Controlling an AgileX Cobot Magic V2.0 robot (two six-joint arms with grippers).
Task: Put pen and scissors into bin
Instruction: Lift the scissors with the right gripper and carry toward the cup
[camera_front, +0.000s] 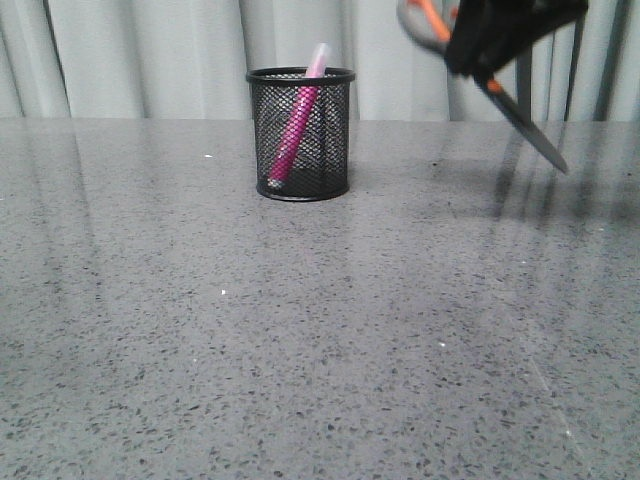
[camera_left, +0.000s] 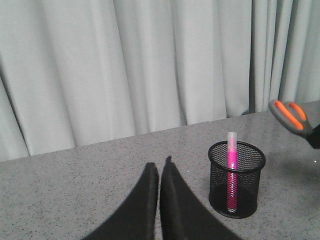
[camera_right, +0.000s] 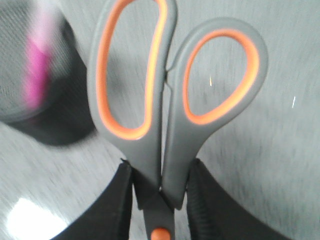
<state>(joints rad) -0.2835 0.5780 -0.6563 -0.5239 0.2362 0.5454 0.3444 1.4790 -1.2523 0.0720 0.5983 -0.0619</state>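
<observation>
The black wire-mesh bin (camera_front: 300, 135) stands on the grey table, with the magenta pen (camera_front: 295, 120) leaning inside it, clear cap up. My right gripper (camera_front: 500, 40) is shut on the scissors (camera_front: 530, 125), held in the air to the right of the bin, blades pointing down and to the right. In the right wrist view the grey, orange-lined handles (camera_right: 165, 95) stick out from between my fingers (camera_right: 160, 175), and the blurred bin (camera_right: 45, 85) lies beyond. My left gripper (camera_left: 159, 172) is shut and empty over the table, with the bin (camera_left: 236, 180) and pen (camera_left: 231, 170) beside it.
A pale curtain (camera_front: 150, 55) hangs behind the table's far edge. The speckled grey tabletop (camera_front: 300, 340) stretches in front of the bin.
</observation>
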